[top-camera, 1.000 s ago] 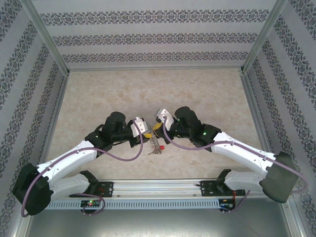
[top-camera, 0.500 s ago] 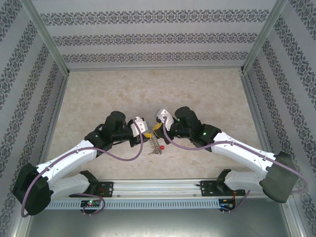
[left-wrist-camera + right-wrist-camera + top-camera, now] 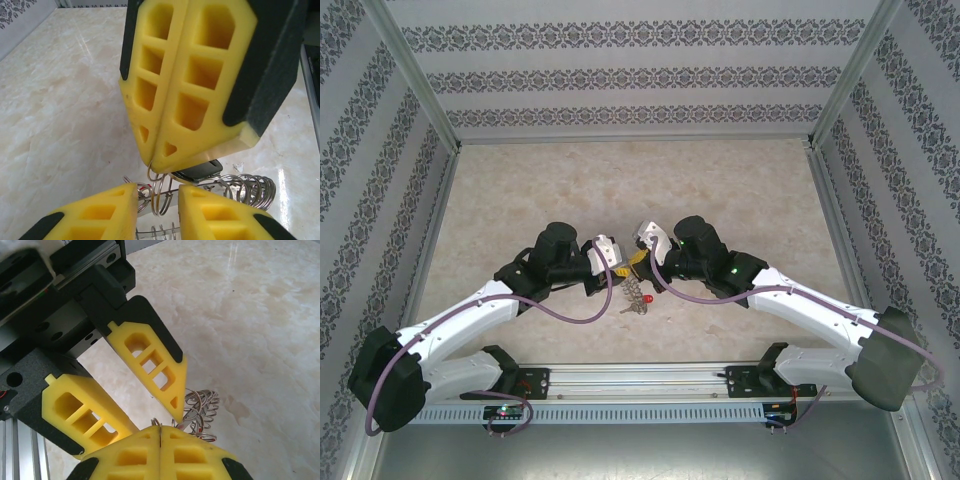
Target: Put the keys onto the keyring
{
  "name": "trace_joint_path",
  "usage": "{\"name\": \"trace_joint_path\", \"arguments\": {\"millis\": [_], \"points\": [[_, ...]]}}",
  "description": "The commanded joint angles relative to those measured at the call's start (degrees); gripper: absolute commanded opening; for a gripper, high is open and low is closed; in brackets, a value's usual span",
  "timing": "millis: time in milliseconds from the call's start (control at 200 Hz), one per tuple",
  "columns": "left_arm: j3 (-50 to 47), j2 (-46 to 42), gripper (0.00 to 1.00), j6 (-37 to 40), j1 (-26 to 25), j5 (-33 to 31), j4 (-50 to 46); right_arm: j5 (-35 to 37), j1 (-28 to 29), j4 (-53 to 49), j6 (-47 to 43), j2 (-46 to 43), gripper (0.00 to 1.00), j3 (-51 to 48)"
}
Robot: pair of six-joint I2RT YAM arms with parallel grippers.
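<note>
Yellow foam fingers meet over the marbled counter (image 3: 720, 180), near its middle. We see the right hand (image 3: 161, 159) pressed fully together, a wire loop of the keyring (image 3: 250, 186) emerging right at its tips and a black key head (image 3: 201, 172) just beneath; whether it pinches that loop we cannot tell. The left hand (image 3: 157, 212) stands narrowly parted, loops showing in its gap. A small red knob (image 3: 647, 300) lies by the keyring.

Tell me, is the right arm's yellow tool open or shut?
Shut. The right tool has both yellow fingers pressed flat together, one thin seam between, the keyring at their tips.
</note>
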Motion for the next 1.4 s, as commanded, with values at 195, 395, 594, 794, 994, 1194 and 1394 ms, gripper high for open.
{"name": "trace_joint_path", "arguments": {"millis": [195, 395, 594, 794, 994, 1194, 1394], "points": [[2.1, 0.74, 0.21, 1.48, 0.59, -0.49, -2.14, -1.78, -0.4, 2.61, -0.32, -0.15, 0.0, 0.84], [2.95, 1.07, 0.15, 2.25, 0.53, -0.88, -3.53, -2.26, -0.36, 2.66, -0.26, -0.05, 0.0, 1.03], [2.87, 1.13, 0.03, 2.26, 0.58, 0.48, -2.76, -1.7, -0.36, 2.53, -0.17, 0.05, 0.0, 1.21], [1.89, 0.39, 0.0, 2.6, 0.58, 0.03, -2.09, 3.47, -0.61, 1.63, 0.94, -0.58, 0.0, 0.83], [-0.73, -0.72, 0.0, 2.73, 0.58, -1.49, 0.96, 6.27, -2.74, 0.38, 5.58, -0.46, 0.0, -0.95], [-1.55, -0.75, 0.0, 2.26, 0.53, -1.2, 2.57, 5.94, -3.48, 0.51, 7.45, -0.06, 0.0, -1.87], [-1.34, 0.39, 0.0, 2.28, 0.5, -0.07, 3.08, 4.37, -4.51, 0.72, 10.53, 1.77, 0.0, -1.42]]}}
